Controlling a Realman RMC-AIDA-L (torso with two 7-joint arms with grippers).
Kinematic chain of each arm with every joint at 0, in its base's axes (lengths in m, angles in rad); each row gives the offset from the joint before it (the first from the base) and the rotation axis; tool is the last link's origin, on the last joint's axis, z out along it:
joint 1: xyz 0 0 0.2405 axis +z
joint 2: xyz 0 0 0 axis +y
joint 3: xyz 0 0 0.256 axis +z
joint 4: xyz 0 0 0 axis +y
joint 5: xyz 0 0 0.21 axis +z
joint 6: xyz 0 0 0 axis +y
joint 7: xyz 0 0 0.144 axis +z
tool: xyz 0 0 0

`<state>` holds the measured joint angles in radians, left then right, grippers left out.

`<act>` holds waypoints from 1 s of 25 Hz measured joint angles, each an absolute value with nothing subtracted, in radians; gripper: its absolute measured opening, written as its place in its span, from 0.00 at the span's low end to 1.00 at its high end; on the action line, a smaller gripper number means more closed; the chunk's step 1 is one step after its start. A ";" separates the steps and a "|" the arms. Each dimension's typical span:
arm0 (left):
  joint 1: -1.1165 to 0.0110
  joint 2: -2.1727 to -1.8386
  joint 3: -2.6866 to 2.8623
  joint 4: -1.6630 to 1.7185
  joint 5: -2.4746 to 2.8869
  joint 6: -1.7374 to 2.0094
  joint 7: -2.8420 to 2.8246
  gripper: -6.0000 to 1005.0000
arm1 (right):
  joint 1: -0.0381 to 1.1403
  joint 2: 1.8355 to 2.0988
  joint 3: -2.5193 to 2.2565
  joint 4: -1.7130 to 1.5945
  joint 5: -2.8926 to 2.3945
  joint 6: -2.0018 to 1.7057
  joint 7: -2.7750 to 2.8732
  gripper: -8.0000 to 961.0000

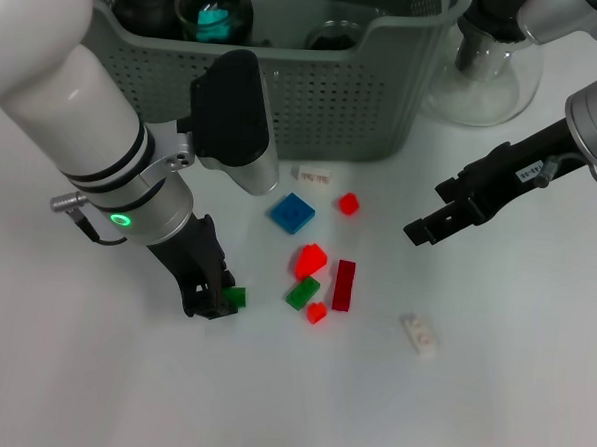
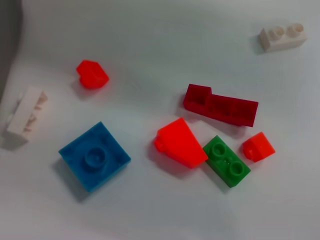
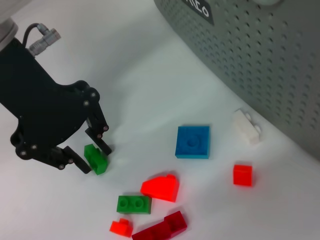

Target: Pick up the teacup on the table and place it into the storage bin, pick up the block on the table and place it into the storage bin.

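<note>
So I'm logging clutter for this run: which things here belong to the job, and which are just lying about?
Job things:
- storage bin
- small green block between the left gripper fingers
- other loose blocks, e.g. blue block

Lying about:
- glass teapot beside the bin
- right gripper, idle above the table

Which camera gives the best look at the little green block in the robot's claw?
The right wrist view: the green block sits unobstructed between the left gripper's fingers. The head view shows it small, partly hidden by the gripper. The left wrist view doesn't show it.
</note>
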<state>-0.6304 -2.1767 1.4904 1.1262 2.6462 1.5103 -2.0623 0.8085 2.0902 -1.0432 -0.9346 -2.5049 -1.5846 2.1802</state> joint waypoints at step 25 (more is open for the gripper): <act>-0.620 -2.177 1.496 1.188 2.662 1.548 -2.105 0.22 | 0.808 2.089 -1.045 -0.934 -2.505 -1.580 2.181 0.93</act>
<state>-0.6199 -2.1767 1.4960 1.1881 2.6616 1.5484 -2.1053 0.8082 2.0893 -1.0445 -0.9341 -2.5048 -1.5801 2.1813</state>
